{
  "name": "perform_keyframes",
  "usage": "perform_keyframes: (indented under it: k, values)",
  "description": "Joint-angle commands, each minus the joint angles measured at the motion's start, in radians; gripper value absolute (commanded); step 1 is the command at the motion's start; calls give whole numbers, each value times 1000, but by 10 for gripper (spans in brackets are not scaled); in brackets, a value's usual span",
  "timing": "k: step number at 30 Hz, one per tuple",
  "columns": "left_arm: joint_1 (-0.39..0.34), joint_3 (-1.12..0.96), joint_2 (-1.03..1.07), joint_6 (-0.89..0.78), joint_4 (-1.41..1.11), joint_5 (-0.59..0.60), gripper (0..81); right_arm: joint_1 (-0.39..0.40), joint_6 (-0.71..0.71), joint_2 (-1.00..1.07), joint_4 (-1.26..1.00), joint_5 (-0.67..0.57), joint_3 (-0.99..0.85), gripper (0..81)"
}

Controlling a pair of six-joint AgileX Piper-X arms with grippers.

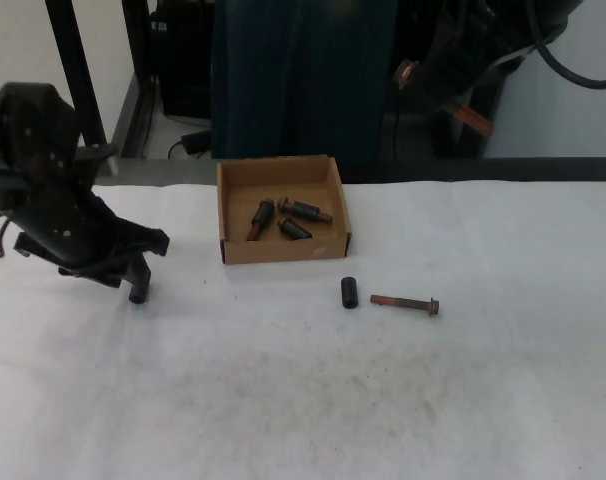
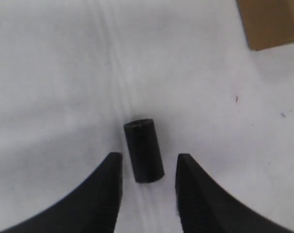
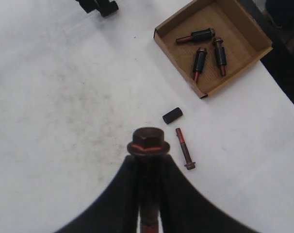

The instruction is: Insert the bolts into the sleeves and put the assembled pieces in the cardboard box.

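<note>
Left claw [image 2: 149, 162]: jaws apart. A black sleeve [image 2: 144, 150] lies on the white bench [image 1: 283, 400] between them, with a gap on each side, so nothing is clamped.

Cardboard box [image 1: 283, 248]: well off to the right of the left claw and a little farther back on the bench. One corner of it shows in the left wrist view. Inside are three assembled pieces [image 3: 199, 58], lying flat near the middle, close together but not stacked.

Second sleeve [image 1: 350, 292]: on the bench just in front of the box, between the two claws and well apart from the left one. Loose bolt [image 1: 404, 302]: just to its right, lying flat. The shank tip points at that sleeve with a small gap between them, and the head is at the far end.

Right claw [image 3: 148, 161]: jaws closed on the shank of the held bolt [image 3: 148, 141], hex head sticking out past the tips. The loose bolt and second sleeve lie on the bench beyond those tips, and the box is farther out past them.
</note>
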Motion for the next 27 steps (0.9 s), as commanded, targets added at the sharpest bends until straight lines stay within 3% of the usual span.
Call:
perform_keyframes:
  k: [1,21,27]
  values:
    - [-5,-14,5,22,-14,-25,354,-5,-9,-12,-4,-7,-5,2]
    - [-29,-15,52,30,-93,-71,353,-5,-9,-12,1,-7,-5,2]
    - [-40,-15,54,26,-90,-152,282,-5,-9,-12,8,-7,-5,2]
